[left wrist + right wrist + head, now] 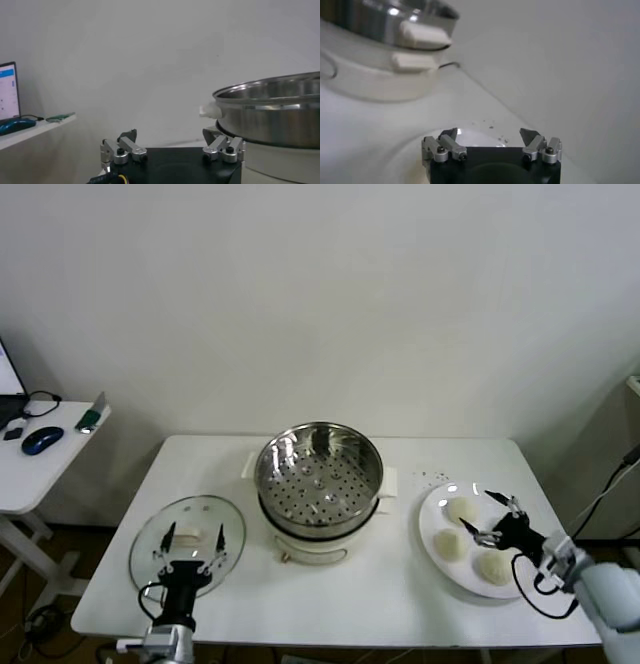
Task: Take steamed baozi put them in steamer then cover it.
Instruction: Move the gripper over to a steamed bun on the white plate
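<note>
Head view: steamer [318,474] upright, mouth up; baozi [461,509] round

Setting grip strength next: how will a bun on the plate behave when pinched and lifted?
The buns look smooth, rounded and doughy, so probably soft, denting under a hard pinch. Being domed, one might slip or roll on the flat plate. The open right pincer hovers above them.

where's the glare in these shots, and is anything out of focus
Head view: bright highlights on the steamer rim and the glass lid; soft shadows, table sharp. Left wrist view: steamer wall shows streaky reflections. Right wrist view: the steamer handle looks soft and blurred.
</note>
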Action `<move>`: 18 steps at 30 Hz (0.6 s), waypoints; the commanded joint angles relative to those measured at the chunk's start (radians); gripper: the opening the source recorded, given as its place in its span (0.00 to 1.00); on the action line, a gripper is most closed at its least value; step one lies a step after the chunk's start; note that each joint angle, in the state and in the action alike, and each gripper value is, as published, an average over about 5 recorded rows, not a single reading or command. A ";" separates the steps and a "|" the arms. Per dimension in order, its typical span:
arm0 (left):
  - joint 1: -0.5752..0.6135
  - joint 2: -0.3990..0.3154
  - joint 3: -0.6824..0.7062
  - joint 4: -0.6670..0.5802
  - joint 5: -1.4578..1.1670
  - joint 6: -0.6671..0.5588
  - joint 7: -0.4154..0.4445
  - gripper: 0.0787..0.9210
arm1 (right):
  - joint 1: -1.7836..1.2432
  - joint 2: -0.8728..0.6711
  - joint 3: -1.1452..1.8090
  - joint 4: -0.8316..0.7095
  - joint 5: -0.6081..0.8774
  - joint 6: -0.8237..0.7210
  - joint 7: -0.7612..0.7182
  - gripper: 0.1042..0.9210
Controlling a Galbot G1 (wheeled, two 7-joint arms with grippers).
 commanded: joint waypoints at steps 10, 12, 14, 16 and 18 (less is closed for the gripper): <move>0.023 0.018 -0.009 -0.036 -0.001 0.073 -0.005 0.88 | 0.849 -0.259 -0.875 -0.310 -0.164 0.019 -0.391 0.88; 0.021 0.017 -0.011 -0.037 0.002 0.076 -0.004 0.88 | 0.936 -0.230 -0.975 -0.355 -0.153 0.025 -0.408 0.88; 0.016 0.017 -0.013 -0.038 0.004 0.080 -0.004 0.88 | 0.996 -0.191 -1.041 -0.402 -0.148 0.038 -0.413 0.88; 0.010 0.019 -0.014 -0.041 0.005 0.088 -0.005 0.88 | 1.043 -0.145 -1.101 -0.449 -0.136 0.045 -0.413 0.88; 0.002 0.021 -0.013 -0.043 0.008 0.094 -0.005 0.88 | 1.072 -0.103 -1.148 -0.487 -0.125 0.043 -0.415 0.88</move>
